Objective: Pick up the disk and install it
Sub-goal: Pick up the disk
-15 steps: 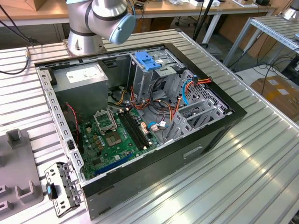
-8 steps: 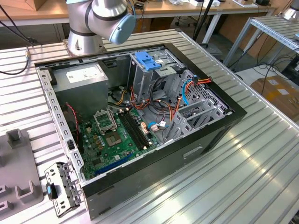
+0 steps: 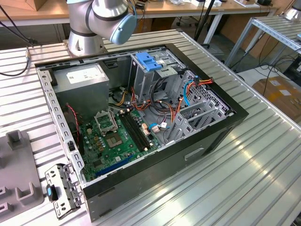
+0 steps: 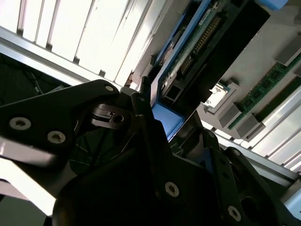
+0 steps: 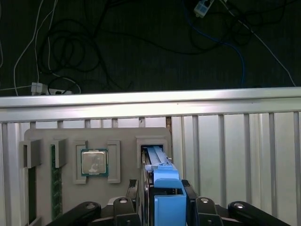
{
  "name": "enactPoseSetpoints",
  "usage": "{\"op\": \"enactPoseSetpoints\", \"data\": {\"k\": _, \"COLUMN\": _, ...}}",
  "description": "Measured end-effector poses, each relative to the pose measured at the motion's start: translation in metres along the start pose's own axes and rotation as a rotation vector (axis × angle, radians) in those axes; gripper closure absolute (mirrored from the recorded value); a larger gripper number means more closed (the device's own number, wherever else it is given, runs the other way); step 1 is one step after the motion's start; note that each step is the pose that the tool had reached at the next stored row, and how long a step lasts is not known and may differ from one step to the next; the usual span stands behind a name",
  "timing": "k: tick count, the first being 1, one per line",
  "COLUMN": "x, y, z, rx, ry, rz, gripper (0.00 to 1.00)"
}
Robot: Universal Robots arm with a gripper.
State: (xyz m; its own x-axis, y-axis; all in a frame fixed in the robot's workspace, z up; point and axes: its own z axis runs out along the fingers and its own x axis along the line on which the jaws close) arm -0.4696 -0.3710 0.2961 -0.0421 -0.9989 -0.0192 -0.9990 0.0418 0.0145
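Observation:
In the first wrist view the disk (image 5: 162, 181) stands on edge, its blue plastic carrier toward the camera and its far end at a slot of the grey holder tray (image 5: 122, 136). My gripper (image 5: 165, 207) is shut on the carrier, one black finger on each side. The second wrist view shows the disk (image 4: 188, 61) from its underside, with a green circuit board and blue frame, and the gripper (image 4: 162, 127) clamped on its blue corner. The open computer case (image 3: 211, 136) lies on the table in the exterior view, with the arm's base (image 3: 106, 19) behind it.
Inside the case are a tall metal cage topped by a blue bracket (image 3: 148, 61), a grey box with a white sticker (image 3: 82, 80), a green motherboard (image 3: 113, 141) and loose cables. The tray also holds a processor chip (image 5: 94, 162) and memory sticks (image 5: 55, 183). A metal bracket (image 3: 61, 188) lies by the case.

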Motion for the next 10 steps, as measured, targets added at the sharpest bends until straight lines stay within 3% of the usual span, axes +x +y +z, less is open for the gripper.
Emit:
{"op": "enactPoseSetpoints", "data": {"k": 3, "x": -0.0001, "y": 0.0, "z": 0.0008, "rx": 0.0, "ry": 0.0, "rz": 0.0, "gripper": 0.52}}
{"op": "enactPoseSetpoints", "data": {"k": 5, "x": -0.0001, "y": 0.0, "z": 0.0009, "rx": 0.0001, "ry": 0.0, "rz": 0.0, "gripper": 0.61}}
{"op": "enactPoseSetpoints", "data": {"k": 10, "x": -0.0001, "y": 0.0, "z": 0.0009, "rx": 0.0001, "ry": -0.0001, "rz": 0.0, "gripper": 0.63}}
